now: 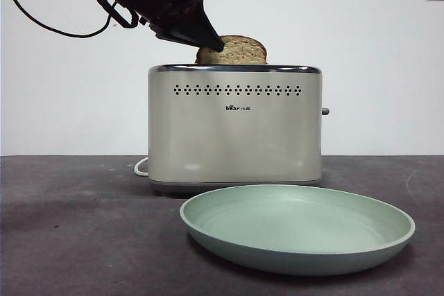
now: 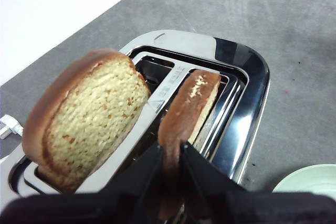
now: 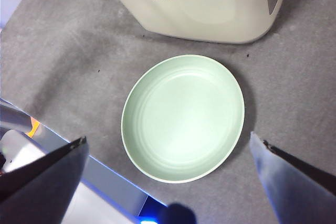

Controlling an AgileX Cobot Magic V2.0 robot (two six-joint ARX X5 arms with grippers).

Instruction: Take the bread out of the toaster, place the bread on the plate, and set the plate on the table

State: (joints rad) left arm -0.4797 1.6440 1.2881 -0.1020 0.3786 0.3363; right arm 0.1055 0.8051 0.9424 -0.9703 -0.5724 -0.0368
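The cream toaster (image 1: 236,129) stands mid-table with two slices in its slots. My left gripper (image 1: 216,44) comes in from the upper left and is shut on the crust end of the bread (image 1: 236,50), which stands in the slot on the plate's side. The left wrist view shows my jaws pinching this slice (image 2: 190,103) from both sides above the chrome top (image 2: 247,77). The mint-green plate (image 1: 298,254) lies on the table (image 1: 69,227) in front of the toaster. My right gripper (image 3: 168,137) hangs open above the plate's rim (image 3: 128,108).
A second slice (image 2: 84,119) leans in the other slot, beside the gripped one. A white cord (image 1: 141,166) trails from the toaster's left foot. The lever (image 1: 325,111) sticks out on its right side. A metal frame edge (image 3: 105,182) lies near the plate.
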